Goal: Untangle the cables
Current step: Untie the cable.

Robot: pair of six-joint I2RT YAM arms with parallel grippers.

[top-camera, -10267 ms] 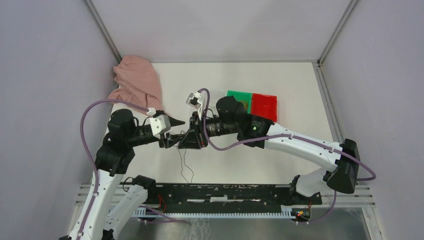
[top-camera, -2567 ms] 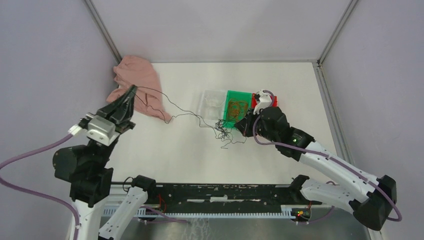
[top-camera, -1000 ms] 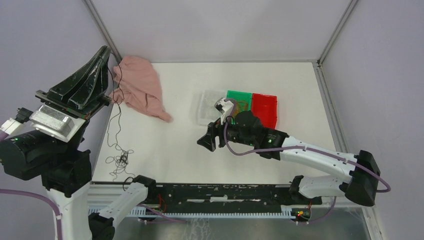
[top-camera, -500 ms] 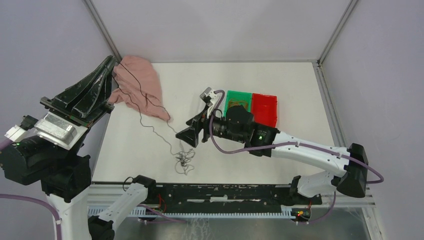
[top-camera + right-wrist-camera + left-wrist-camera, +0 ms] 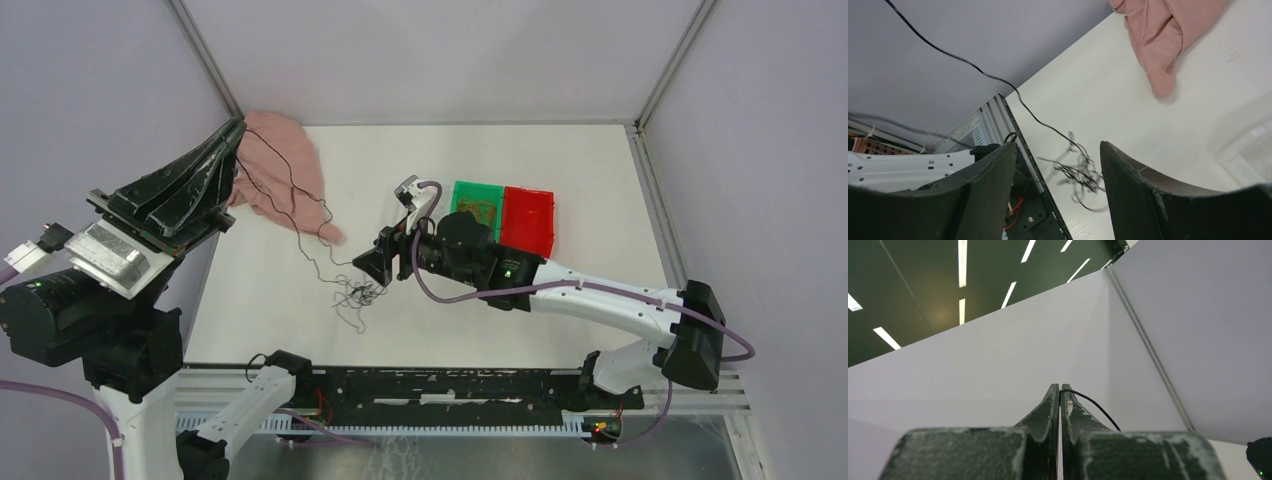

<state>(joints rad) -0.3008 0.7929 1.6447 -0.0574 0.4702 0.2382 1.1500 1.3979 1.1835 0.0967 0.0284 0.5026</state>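
White bench [image 5: 560,150] runs broad to the right of the cloth [image 5: 285,175]. Left fingers [image 5: 238,125], high beside the cloth, pinch the cables [image 5: 355,293], whose tangle lies toward the front edge; right fingers [image 5: 372,266] gape beside it, holding nothing.

The white table [image 5: 580,170] bears a pink cloth [image 5: 285,165], green bin [image 5: 478,205], red bin [image 5: 527,215] and tangled cables [image 5: 357,293].

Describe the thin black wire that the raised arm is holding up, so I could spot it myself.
Start at the pink cloth in the table's far left corner. The left gripper, raised beside it, pinches the black wire, which slants down past the cloth to a small snarl by the open right gripper. Unlike the thick purple arm cables, it is hair-thin.
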